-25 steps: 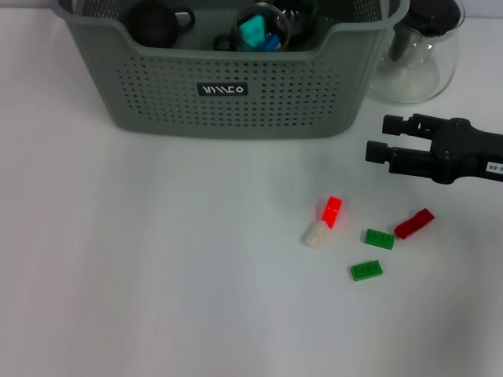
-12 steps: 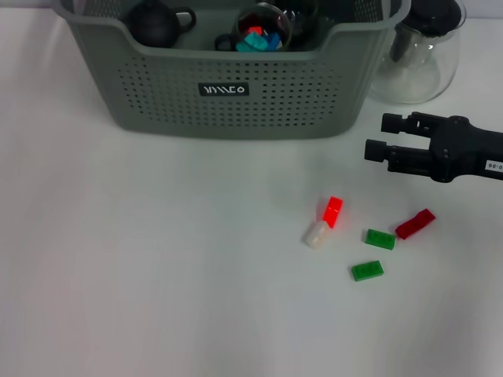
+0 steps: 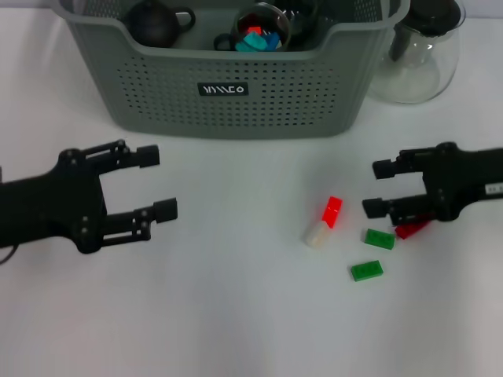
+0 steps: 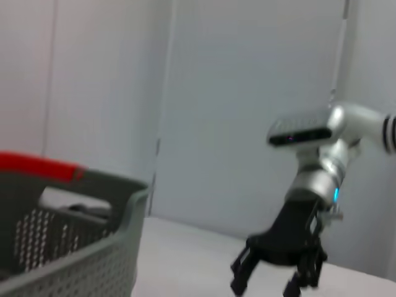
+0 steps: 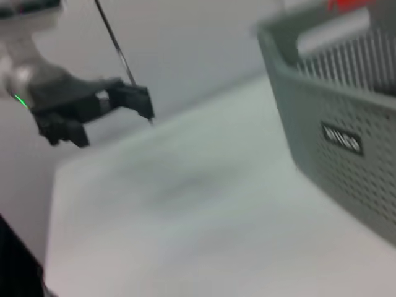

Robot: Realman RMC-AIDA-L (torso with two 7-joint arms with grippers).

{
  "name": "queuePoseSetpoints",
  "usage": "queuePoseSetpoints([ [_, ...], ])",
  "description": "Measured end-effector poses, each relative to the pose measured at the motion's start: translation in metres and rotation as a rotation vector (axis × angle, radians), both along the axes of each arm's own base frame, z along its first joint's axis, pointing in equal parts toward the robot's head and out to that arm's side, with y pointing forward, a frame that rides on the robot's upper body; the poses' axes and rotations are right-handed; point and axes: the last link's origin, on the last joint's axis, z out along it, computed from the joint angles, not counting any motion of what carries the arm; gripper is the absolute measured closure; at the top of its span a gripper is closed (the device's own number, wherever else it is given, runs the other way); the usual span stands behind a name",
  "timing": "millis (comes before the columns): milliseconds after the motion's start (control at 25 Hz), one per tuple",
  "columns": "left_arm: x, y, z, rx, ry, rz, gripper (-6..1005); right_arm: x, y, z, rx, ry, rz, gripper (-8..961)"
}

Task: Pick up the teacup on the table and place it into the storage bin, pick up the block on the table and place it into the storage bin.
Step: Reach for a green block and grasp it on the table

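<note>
Right now the right end effector [image 3: 376, 188] hangs spread just above the dark red block [image 3: 411, 228]; crowded green blocks [image 3: 379, 239] could get knocked aside. Left end effector [image 3: 156, 183], also spread, moves well above the surface [image 3: 236, 314] before the storage bin [image 3: 236, 94], teacup [image 3: 259, 27] inside.

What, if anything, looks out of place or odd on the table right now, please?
Nothing looks damaged or spilled. Five small blocks lie scattered at odd angles, the dark red block partly hidden under the open right tool. The open left tool hovers empty before the bin.
</note>
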Motion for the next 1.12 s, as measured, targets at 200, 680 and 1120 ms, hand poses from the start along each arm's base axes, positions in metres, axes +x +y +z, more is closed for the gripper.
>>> queuePoseSetpoints([
  [200, -0.011, -0.003, -0.009, -0.012, 0.021, 0.051, 236, -0.045, 0.022, 0.02, -0.027, -0.236, 0.031, 163],
  [680, -0.024, -0.011, -0.03, -0.101, 0.078, 0.084, 236, -0.092, 0.04, -0.016, -0.141, -0.565, 0.114, 165],
  [1120, -0.023, -0.007, -0.036, -0.108, 0.076, 0.098, 236, -0.077, 0.036, -0.044, -0.185, -0.614, 0.114, 208],
])
